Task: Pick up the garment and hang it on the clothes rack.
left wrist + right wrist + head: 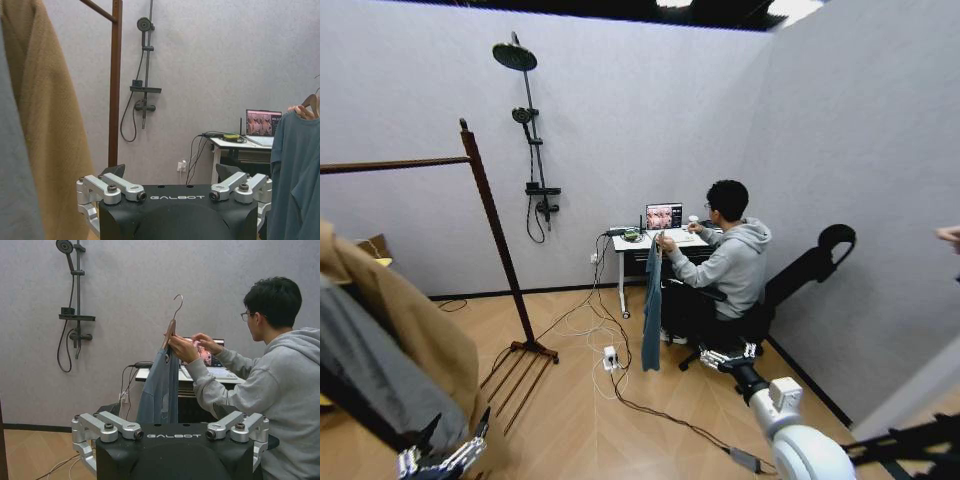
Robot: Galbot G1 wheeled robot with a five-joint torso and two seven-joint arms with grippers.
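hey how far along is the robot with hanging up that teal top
Nothing looks done yet. The garment hangs on its hanger from a seated person's hand, held out beside the desk. The right gripper is low, reaching toward it but apart; the left gripper sits low by the tan coat. Left: take the garment and hang it on the clothes rack bar.

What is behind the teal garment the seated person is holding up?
Behind the garment, held up by the person's hand, stands a white desk with a laptop and cables. The desk's middle is covered by the fabric.
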